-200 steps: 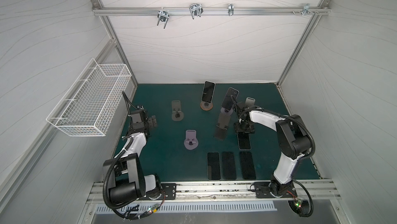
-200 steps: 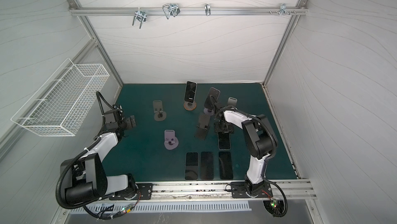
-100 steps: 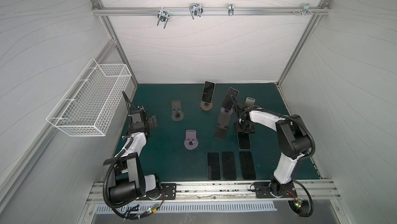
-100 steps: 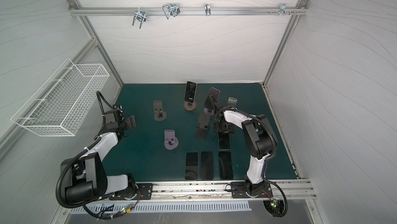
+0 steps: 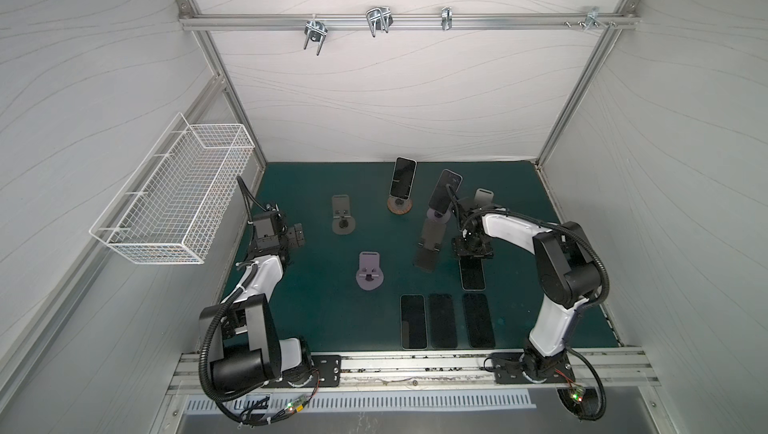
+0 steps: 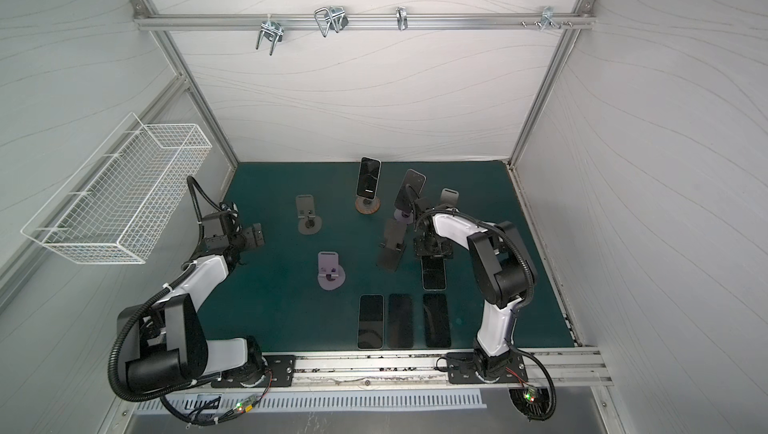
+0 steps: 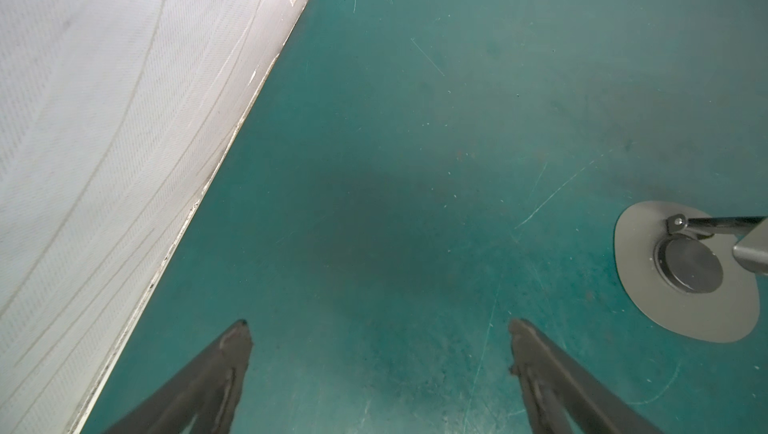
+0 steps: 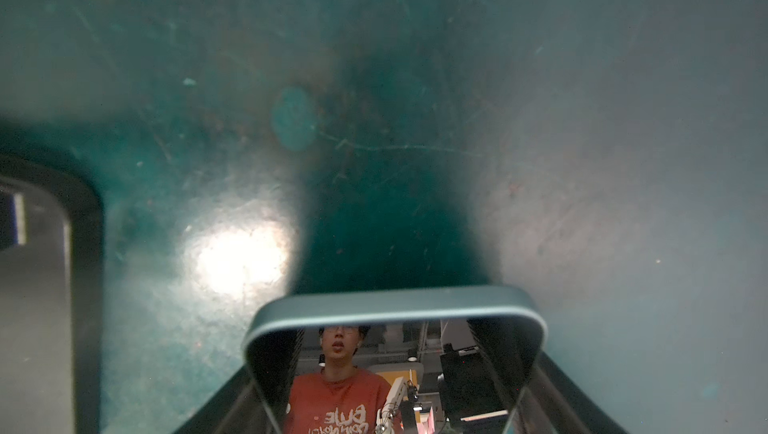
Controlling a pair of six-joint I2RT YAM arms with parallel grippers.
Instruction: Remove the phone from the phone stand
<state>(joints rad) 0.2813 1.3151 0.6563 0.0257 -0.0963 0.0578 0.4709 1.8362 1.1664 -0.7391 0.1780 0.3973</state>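
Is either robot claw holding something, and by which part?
The right gripper straddles one end of a phone lying flat on the mat; whether it actually clamps it cannot be told. The left gripper is open and empty.

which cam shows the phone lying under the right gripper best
The top views: the dark glossy rectangular phone shows almost whole, only its far end hidden by the right gripper. The right wrist view catches just one rounded end, close up. The left wrist view misses it.
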